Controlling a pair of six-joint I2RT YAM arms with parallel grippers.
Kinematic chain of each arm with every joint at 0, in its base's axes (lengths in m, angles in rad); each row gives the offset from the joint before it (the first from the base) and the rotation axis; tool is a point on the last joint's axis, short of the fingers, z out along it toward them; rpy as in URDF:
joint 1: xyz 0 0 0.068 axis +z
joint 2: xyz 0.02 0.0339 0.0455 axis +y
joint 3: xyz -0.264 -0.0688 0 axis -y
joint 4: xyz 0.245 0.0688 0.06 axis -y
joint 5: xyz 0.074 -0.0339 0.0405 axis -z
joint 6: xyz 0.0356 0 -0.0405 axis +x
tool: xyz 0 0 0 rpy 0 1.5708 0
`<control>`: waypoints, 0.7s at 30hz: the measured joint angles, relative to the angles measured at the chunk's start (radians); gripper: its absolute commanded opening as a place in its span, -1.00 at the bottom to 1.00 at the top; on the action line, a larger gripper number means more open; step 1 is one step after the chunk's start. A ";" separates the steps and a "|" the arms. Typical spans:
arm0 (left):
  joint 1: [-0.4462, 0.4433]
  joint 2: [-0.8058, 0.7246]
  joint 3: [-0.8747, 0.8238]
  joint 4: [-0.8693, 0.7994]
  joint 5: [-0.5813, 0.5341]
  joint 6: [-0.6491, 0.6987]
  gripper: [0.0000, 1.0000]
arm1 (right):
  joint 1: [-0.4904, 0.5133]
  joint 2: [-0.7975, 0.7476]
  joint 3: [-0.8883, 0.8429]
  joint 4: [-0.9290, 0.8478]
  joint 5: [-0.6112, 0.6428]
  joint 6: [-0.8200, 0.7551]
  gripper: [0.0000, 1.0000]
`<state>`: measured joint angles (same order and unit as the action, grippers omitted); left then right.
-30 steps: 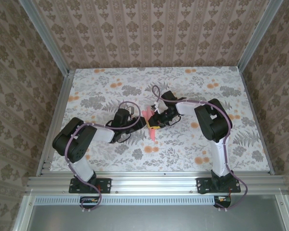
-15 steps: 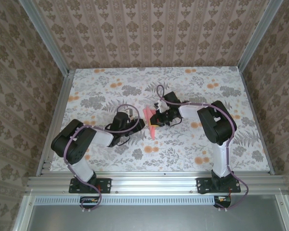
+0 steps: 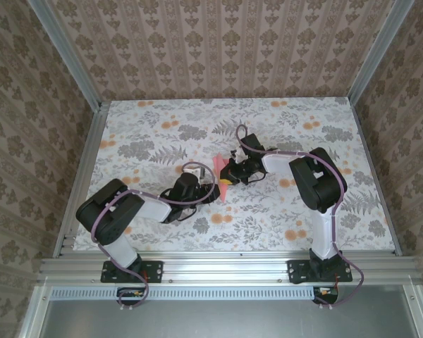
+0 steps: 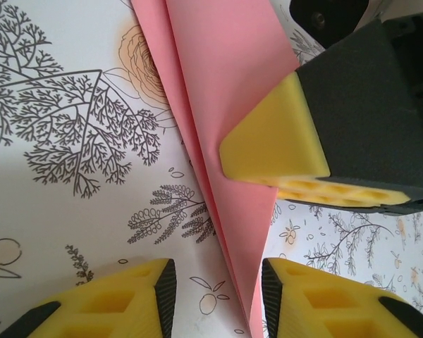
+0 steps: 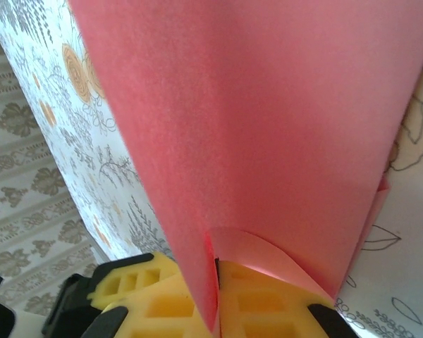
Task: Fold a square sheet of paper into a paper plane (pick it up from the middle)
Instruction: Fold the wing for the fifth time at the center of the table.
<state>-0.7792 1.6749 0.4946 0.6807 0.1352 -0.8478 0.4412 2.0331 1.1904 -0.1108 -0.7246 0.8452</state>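
Pink-red and slim, the folded paper plane [image 3: 218,167] sits mid-table on the grey-and-orange floral tablecloth [image 3: 282,120], its nose pointing back toward the arm bases. From my seat the right gripper [image 5: 216,292] reads as pressed together on one raised flap, with a yellow foam pad on either side of the sheet. I take that as pinning the fold so the layers cannot spring apart. The left gripper [image 4: 215,299] hangs low just off the nose, jaws spread. The pointed tip lies between its yellow fingertips [image 4: 130,296], and the paper's edge is close against one of them; I cannot tell whether they touch. That placement looks meant for nipping the nose or running the centre crease. What crowds me is the right gripper's black body, lying across the wing just ahead of the left fingers. A printed orange flower [image 4: 142,53] peeks from beneath the paper, easy to misread but harmless.
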 measured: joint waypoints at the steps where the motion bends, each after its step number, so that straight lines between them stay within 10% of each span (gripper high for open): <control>1: -0.003 0.004 0.003 0.000 -0.002 0.001 -0.25 | 0.000 0.000 0.000 0.003 0.000 0.016 -0.84; 21: -0.060 0.032 0.070 -0.124 -0.110 0.045 -0.88 | 0.000 0.000 0.034 0.016 0.008 0.105 -0.58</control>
<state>-0.8394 1.7069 0.5644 0.5564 0.0254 -0.8032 0.4412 2.0335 1.2247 -0.0948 -0.7170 0.9504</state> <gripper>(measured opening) 0.078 0.185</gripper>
